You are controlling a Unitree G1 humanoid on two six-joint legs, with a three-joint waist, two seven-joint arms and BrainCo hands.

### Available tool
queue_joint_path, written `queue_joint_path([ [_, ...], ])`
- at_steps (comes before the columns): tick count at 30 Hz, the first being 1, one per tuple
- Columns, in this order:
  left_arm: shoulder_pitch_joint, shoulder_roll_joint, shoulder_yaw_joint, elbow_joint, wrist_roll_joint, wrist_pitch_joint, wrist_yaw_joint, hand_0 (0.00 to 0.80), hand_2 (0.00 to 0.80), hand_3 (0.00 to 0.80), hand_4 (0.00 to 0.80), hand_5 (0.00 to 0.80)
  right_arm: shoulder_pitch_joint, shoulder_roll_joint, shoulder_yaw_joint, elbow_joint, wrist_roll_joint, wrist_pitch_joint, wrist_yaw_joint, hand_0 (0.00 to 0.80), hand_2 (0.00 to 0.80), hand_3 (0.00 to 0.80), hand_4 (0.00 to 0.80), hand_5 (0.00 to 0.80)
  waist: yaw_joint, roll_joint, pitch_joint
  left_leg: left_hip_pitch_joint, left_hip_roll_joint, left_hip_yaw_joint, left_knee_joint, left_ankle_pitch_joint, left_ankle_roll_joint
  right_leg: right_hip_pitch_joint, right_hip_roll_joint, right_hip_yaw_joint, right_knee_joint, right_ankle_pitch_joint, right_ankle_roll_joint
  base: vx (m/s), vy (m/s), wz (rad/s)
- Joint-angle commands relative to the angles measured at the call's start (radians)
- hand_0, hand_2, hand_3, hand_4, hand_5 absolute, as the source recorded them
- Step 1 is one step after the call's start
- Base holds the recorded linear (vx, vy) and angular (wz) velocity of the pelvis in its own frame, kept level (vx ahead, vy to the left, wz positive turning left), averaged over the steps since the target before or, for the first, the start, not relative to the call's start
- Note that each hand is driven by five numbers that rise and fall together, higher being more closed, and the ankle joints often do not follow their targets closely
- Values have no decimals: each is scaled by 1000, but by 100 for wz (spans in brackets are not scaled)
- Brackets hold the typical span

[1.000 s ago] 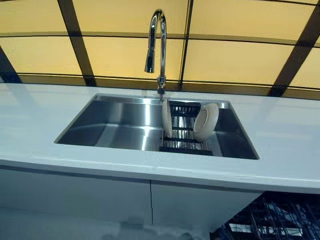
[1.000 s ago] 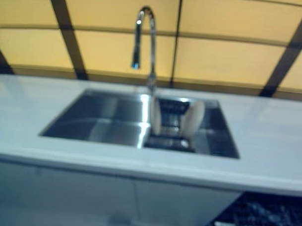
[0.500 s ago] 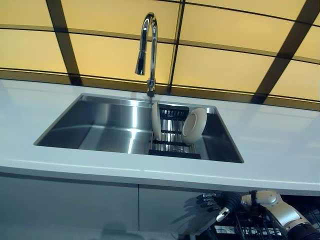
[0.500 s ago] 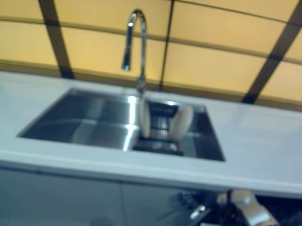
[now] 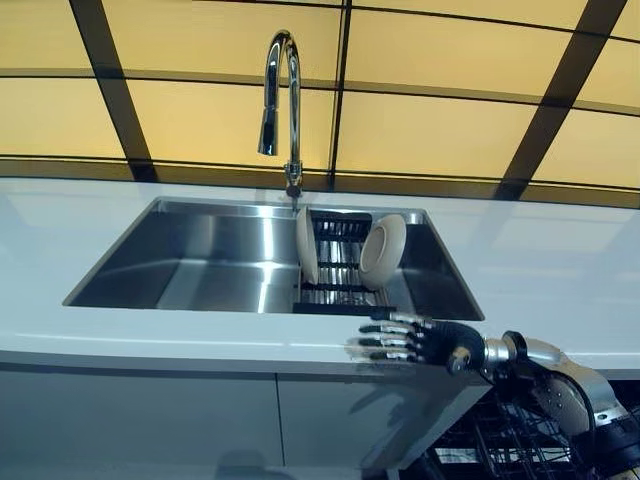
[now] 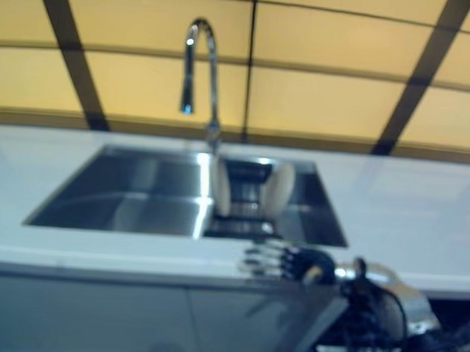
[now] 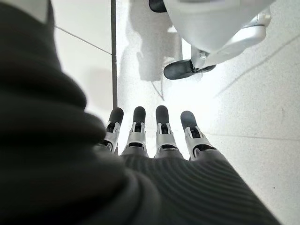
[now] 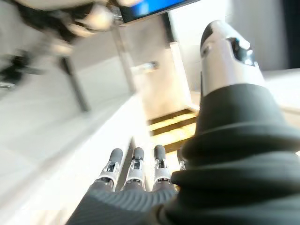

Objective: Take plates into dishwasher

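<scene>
Two cream plates stand on edge in a black rack in the right part of the steel sink: one upright, one leaning. My right hand is open with straight fingers, held at the counter's front edge just in front of the rack and apart from the plates; it also shows in the right eye view. The dishwasher's dark wire rack shows below the counter at the lower right. My left hand hangs open above the floor, seen only in its wrist view.
A tall chrome tap stands behind the sink, above the plates. The white counter runs to both sides of the sink. Yellow panels with dark bars fill the wall behind. White cabinet fronts lie under the counter.
My right hand has risen from below the counter edge to the counter's front edge, toward the rack. The camera has shifted, so the sink sits further left in view.
</scene>
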Motion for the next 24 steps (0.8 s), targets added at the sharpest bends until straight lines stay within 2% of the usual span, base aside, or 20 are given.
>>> queue_joint_path([
  [1,-38,12,-17,80,33,-32,-6,0,0,0,0,0,-117,69,-96,34,138,-50,-151,0,0,0,0,0,23,-8,-12,-8,-11,77,5,-56,40,28,-21,4,17,-75,78,0,0,0],
  [8,-42,1,-16,92,22,-33,2,0,0,0,0,0,-200,58,-157,146,173,-131,-362,0,0,0,0,0,22,-6,-13,-1,-10,80,5,-59,40,36,-22,2,15,-75,78,7,0,-1],
  [11,-41,1,-12,90,23,-28,5,0,0,0,0,0,-230,44,-176,154,204,-145,-471,0,0,0,0,0,23,-6,-10,1,-10,81,5,-59,39,38,-22,0,14,-76,76,12,-2,-1],
  [16,-38,3,-19,82,16,-16,9,0,0,0,0,0,-356,-6,-208,208,216,-191,-798,0,0,0,0,0,35,-6,-3,6,-10,74,5,-58,37,46,-21,-11,14,-79,73,49,-6,-3],
  [18,-35,3,-21,87,15,-17,9,0,0,0,0,0,-400,-27,-214,238,197,-210,-880,0,0,0,0,0,39,-6,-2,6,-10,70,5,-57,35,49,-21,-16,10,-77,74,69,-6,-1],
  [22,-33,-1,-24,96,11,-19,7,0,0,0,0,0,-482,-82,-203,288,208,-196,-1023,0,0,0,0,0,48,-10,-1,-1,-10,58,5,-50,29,50,-21,-23,3,-71,72,96,-10,-1],
  [24,-26,-4,-30,93,15,-12,0,0,0,0,0,0,-501,-107,-197,315,152,-147,-1059,0,0,0,0,0,55,-13,2,-8,-9,52,5,-44,24,47,-20,-28,3,-70,72,110,-21,-1],
])
